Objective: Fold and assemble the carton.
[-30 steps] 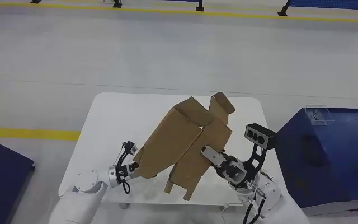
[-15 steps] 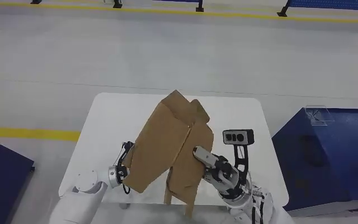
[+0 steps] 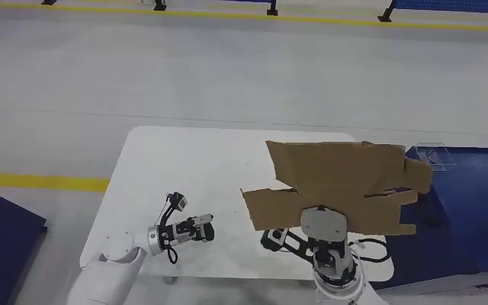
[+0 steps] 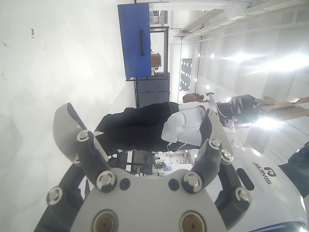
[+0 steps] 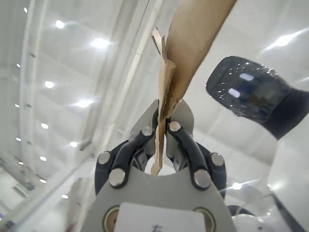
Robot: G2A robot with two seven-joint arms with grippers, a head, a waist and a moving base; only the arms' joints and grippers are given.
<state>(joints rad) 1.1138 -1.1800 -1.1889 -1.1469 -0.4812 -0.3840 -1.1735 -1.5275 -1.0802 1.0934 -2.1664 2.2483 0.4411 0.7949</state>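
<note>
1. The right gripper (image 5: 163, 115) is clenched on the carton (image 5: 200, 25), pinching a frayed edge of the cardboard tight between its two fingers.
2. From that grip the carton runs out past the fingertips as a flattened, unassembled sheet. In the top view it spreads broad over this gripper's wrist, with notched flaps along both long sides.
3. The sheet seems to be lifted clear of the desk (image 3: 152, 175), though the top view does not settle this. On the side away from the other gripper it reaches past the desk's edge toward a blue cabinet (image 3: 457, 259).
4. The left gripper (image 4: 137, 114) is released, with its fingers spread wide apart. It sits low over bare desk surface, near the edge closest to the robot.
5. The carton lies well apart from the left gripper, off toward the right gripper's side and higher than the left gripper's fingers.
</note>
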